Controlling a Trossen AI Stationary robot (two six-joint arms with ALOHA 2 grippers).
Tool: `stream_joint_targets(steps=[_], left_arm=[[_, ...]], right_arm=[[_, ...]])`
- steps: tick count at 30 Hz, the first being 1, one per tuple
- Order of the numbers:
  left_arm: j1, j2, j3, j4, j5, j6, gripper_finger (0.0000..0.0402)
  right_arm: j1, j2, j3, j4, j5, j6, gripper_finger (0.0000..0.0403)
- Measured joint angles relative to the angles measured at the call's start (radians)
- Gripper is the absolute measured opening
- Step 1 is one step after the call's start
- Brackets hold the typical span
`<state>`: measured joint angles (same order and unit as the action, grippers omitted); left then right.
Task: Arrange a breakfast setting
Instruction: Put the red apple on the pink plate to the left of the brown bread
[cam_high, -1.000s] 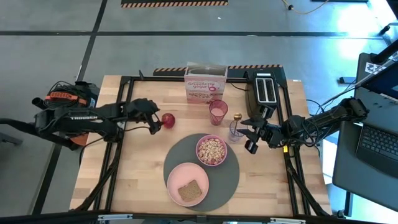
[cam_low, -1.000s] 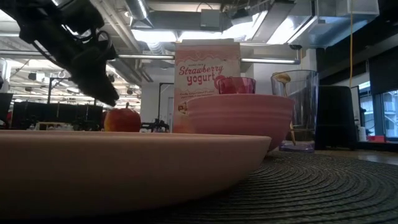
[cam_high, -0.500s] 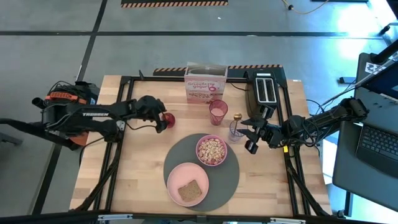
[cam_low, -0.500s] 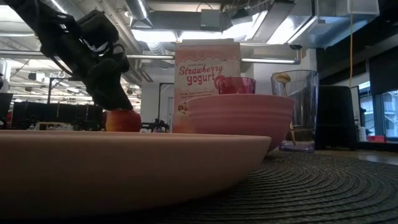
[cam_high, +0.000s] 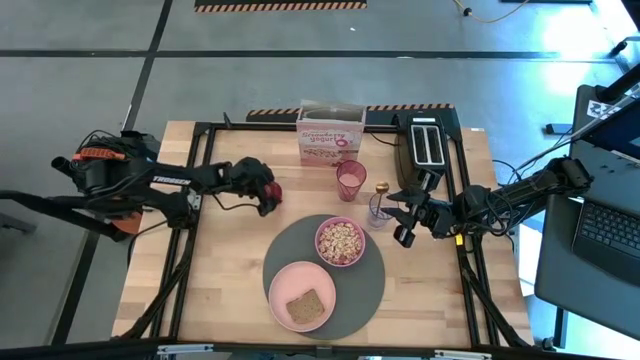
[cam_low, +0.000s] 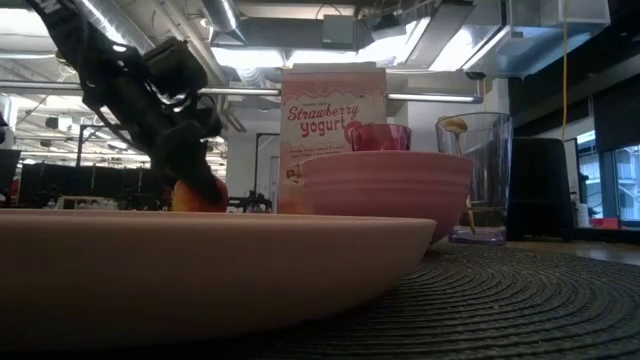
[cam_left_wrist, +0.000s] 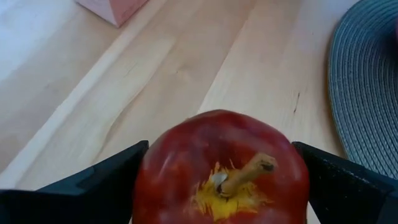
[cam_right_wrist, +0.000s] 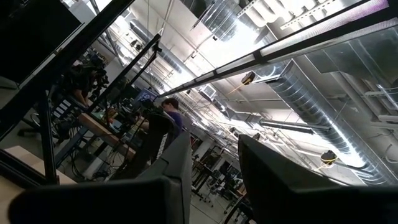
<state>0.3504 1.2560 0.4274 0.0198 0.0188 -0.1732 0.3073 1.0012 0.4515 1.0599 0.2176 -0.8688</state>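
A red apple (cam_left_wrist: 221, 168) rests on its underside on the wooden table, stem up, behind the left part of the round dark-grey mat (cam_high: 372, 290). My left gripper (cam_high: 266, 190) slants down onto it from the table's left and is open, one finger on each side of the apple (cam_high: 273, 191). Whether the fingers touch it I cannot tell. On the mat are a pink bowl (cam_high: 340, 241) of cereal and a pink plate (cam_high: 302, 296) with brown toast (cam_high: 305, 308). My right gripper (cam_high: 405, 227) waits above the table's right side, tipped upward, with a narrow gap and nothing in it.
A pink tumbler (cam_high: 351, 180) and a clear glass (cam_high: 379, 210) with a small spoon in it stand behind the mat. The pink-and-white cereal box (cam_high: 330, 140) and a black toaster (cam_high: 428, 150) are at the far edge. Bare wood lies left of the mat.
My left gripper has moved toward the table's right and down onto the apple, tipping further downward. Its open fingers now straddle the fruit. The apple has stayed where it was.
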Motion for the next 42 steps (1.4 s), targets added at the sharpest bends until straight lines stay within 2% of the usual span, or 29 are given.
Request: stream_joint_targets(steps=[9, 17, 26, 38, 42], left_arm=[[-0.019, 0.014, 0.0, 0.007, 0.0, -0.009, 0.0378], [-0.02, 0.014, 0.0, 0.004, 0.001, -0.03, 0.0333], [-0.022, 0.0, 0.0, -0.012, -0.01, -0.03, 0.0344], [-0.072, -0.148, 0.0, -0.081, 0.001, -0.086, 0.0332], [-0.137, -0.245, 0.0, -0.089, 0.057, -0.137, 0.0333]], right_arm=[[0.0, 0.0, 0.0, -0.014, 0.001, 0.0, 0.0104], [0.0, 0.0, 0.0, -0.015, 0.002, 0.0, 0.0104], [0.0, 0.0, 0.0, -0.015, 0.004, 0.0, 0.0104], [0.0, 0.0, 0.0, -0.019, 0.029, -0.001, 0.0104], [0.0, 0.0, 0.0, -0.02, 0.034, -0.001, 0.0104]])
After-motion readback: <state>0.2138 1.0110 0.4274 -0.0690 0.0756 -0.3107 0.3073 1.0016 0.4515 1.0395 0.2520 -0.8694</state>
